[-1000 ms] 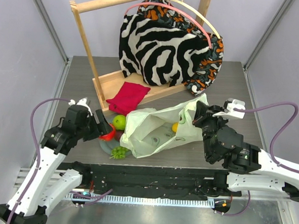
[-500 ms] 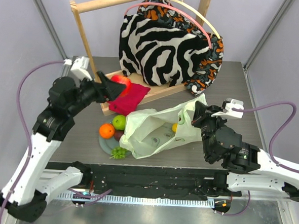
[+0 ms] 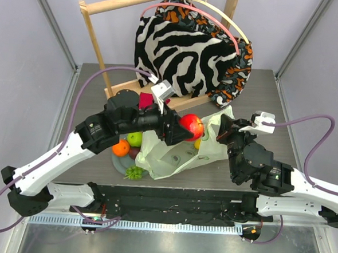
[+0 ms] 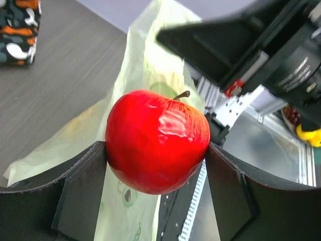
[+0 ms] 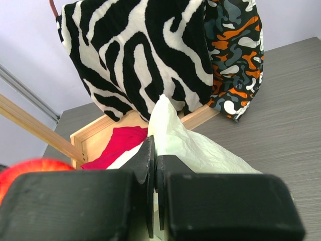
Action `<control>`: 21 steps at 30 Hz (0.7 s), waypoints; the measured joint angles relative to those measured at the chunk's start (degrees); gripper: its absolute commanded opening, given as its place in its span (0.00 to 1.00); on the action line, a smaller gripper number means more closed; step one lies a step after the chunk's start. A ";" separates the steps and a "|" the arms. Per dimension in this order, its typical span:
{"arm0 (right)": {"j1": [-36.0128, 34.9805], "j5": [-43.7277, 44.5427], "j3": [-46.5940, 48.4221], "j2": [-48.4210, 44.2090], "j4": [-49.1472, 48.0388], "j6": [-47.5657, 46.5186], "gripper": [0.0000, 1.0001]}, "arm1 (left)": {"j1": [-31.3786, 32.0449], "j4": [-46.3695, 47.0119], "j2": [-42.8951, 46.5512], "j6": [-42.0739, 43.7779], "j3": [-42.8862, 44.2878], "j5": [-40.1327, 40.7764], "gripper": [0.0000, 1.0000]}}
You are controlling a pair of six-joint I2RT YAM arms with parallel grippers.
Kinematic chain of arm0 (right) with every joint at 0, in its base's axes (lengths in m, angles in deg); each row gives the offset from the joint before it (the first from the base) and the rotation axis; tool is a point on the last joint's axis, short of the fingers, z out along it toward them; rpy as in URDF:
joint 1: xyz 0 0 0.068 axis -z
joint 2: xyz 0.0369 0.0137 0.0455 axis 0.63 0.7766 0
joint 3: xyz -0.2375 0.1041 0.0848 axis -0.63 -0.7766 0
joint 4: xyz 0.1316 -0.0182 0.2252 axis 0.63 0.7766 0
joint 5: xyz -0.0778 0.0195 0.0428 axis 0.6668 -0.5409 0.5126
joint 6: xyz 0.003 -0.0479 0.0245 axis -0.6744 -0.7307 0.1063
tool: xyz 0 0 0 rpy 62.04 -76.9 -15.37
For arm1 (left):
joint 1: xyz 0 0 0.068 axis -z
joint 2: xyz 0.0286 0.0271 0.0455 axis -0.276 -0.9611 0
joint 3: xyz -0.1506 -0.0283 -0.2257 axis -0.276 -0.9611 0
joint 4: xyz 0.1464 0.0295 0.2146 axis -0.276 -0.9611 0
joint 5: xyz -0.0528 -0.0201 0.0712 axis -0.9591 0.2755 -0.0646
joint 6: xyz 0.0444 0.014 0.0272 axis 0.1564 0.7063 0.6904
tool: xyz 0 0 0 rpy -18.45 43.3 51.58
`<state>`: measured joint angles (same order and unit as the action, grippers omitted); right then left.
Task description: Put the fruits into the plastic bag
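My left gripper (image 3: 187, 127) is shut on a red apple (image 3: 191, 126), holding it in the air just above the open mouth of the pale-green plastic bag (image 3: 170, 155). In the left wrist view the apple (image 4: 157, 140) fills the gap between both fingers, with the bag (image 4: 145, 55) below. My right gripper (image 3: 223, 128) is shut on the bag's upper edge (image 5: 183, 138) and holds it up. A yellow fruit (image 3: 198, 144) lies inside the bag. An orange (image 3: 120, 147), a green apple (image 3: 135, 138), a dark plum (image 3: 134, 153) and green grapes (image 3: 134, 172) rest on the grey-green plate (image 3: 117, 165).
A wooden rack (image 3: 98, 47) stands at the back with zebra-striped fabric (image 3: 179, 47) and a camouflage-patterned cloth (image 3: 238, 73) hanging on it. A red cloth (image 5: 118, 143) lies on the rack's base, right behind the bag.
My left arm lifted the red apple off the plate, swung it up past the rack and then right to above the bag's mouth. The right gripper kept its hold on the bag.
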<state>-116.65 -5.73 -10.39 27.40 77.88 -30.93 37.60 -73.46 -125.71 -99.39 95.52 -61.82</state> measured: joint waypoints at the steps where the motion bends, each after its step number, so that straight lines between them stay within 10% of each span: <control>1: 0.02 0.00 0.00 0.00 0.00 0.00 0.01 | 0.17 -0.04 0.33 0.61 -0.70 -0.74 0.57; 21: 0.24 -0.61 0.00 1.33 0.04 0.07 0.01 | 4.31 -8.26 -6.82 3.76 -11.10 19.08 0.64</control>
<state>-116.41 -6.34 -10.39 28.73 77.92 -30.87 41.91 -81.73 -132.53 -95.63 84.42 -42.74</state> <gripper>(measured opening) 0.028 0.768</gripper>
